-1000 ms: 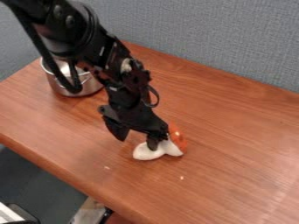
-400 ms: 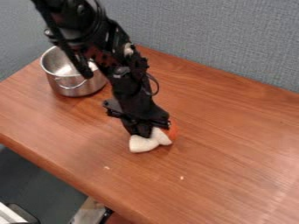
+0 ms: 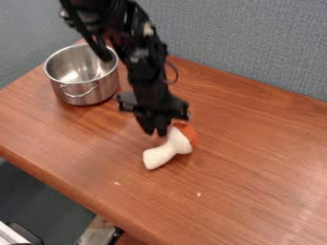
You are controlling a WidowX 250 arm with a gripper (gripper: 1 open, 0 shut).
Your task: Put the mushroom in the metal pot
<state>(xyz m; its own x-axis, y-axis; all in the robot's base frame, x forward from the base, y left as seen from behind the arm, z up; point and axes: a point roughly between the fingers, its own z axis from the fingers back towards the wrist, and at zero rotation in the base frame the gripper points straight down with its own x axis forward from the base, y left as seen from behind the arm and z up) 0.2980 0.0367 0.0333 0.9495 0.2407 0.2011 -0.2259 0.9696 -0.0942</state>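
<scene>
Lying tilted on the brown wooden worktop, well apart from the round shiny steel pot, the small cream-stemmed, red-capped toy mushroom is pinched at its cap by the closed black pincer; likely light, rigid, slippery.

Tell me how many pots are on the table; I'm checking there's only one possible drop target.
1. The metal pot stands near the table's far left corner, behind the arm. The arm could be hiding something small behind it.
</scene>
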